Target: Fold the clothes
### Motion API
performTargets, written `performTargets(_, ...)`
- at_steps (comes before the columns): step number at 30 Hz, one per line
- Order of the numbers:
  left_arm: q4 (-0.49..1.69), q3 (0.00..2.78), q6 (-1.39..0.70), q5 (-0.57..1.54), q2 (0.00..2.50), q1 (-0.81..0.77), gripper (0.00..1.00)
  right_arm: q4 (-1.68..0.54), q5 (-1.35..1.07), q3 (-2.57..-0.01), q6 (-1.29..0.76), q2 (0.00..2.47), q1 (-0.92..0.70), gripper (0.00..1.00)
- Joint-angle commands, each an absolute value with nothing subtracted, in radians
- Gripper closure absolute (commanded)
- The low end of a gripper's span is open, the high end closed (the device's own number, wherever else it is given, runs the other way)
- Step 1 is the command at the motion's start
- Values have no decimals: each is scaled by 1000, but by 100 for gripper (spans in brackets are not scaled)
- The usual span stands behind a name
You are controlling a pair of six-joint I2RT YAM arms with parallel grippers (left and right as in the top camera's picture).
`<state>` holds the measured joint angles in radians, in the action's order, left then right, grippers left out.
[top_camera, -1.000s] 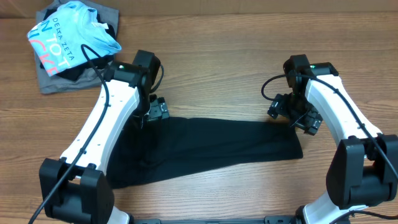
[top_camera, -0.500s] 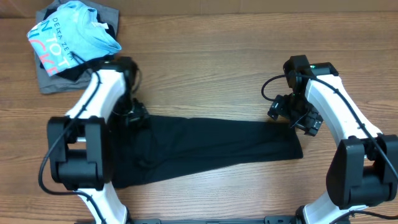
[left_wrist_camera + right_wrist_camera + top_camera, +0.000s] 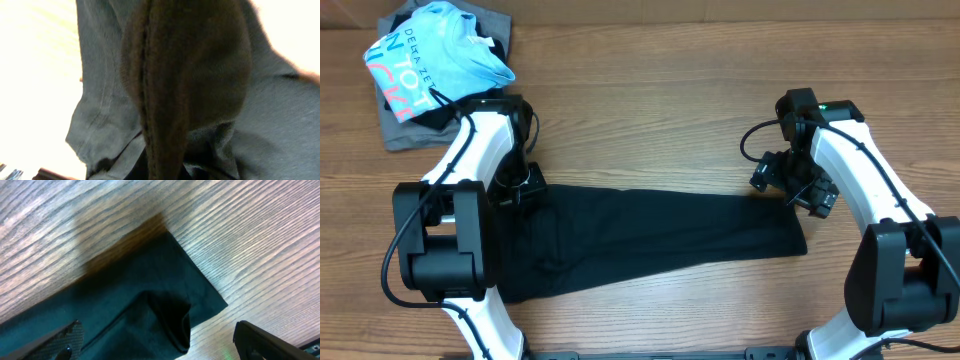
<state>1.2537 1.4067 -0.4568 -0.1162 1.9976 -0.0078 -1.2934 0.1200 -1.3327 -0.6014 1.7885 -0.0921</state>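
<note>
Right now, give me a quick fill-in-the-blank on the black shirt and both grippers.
1. The left gripper is ___ on the far left corner of the black T-shirt.
2. The right gripper stands ___ at the far right corner, gripping nothing.
3. The DELTA ZETA shirt is light ___ in colour.
Missing words: shut; open; blue.

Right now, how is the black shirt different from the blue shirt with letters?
The black T-shirt lies spread out in a long flat band across the middle of the table; the blue shirt sits crumpled at its far corner, on a grey garment. The black one is plain; the blue one has printed letters. The left gripper is shut on the black one's edge; no gripper touches the blue one. Both are soft cloth.
</note>
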Motion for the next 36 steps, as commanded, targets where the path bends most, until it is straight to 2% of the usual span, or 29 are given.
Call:
performTargets(1, 1290, 1404, -462, -159, 2006, -6, 95, -1290, 126, -1330, -599, 1762, -89, 0)
performTargets(4, 1333, 1404, -521, -245, 2006, 8, 93, -1290, 126, -1330, -598, 1762, -89, 0)
performTargets(10, 1392, 1404, -532, -270, 2006, 64, 87, -1291, 126, -1330, -599, 1762, -89, 0)
performTargets(12, 1392, 1403, -530, -270, 2006, 83, 81, -1291, 126, -1329, -598, 1762, -89, 0)
performTargets(13, 1394, 1403, -527, -270, 2006, 91, 65, -1291, 126, -1330, -598, 1762, -89, 0)
performTargets(15, 1402, 1403, -524, -273, 2006, 107, 27, -1291, 126, -1330, -598, 1762, -89, 0)
performTargets(16, 1405, 1404, -523, -273, 2006, 115, 0, -1291, 126, -1329, -598, 1762, -89, 0)
performTargets(22, 1429, 1406, -527, -273, 1992, 133, 0, -1288, 126, -1330, -598, 1762, -89, 0)
performTargets(30, 1424, 1407, -553, -273, 1823, 130, 0, -1279, 126, -1329, -598, 1762, -89, 0)
performTargets(36, 1385, 1397, -483, -174, 1779, 130, 16, -1277, 126, -1329, -598, 1762, -89, 0)
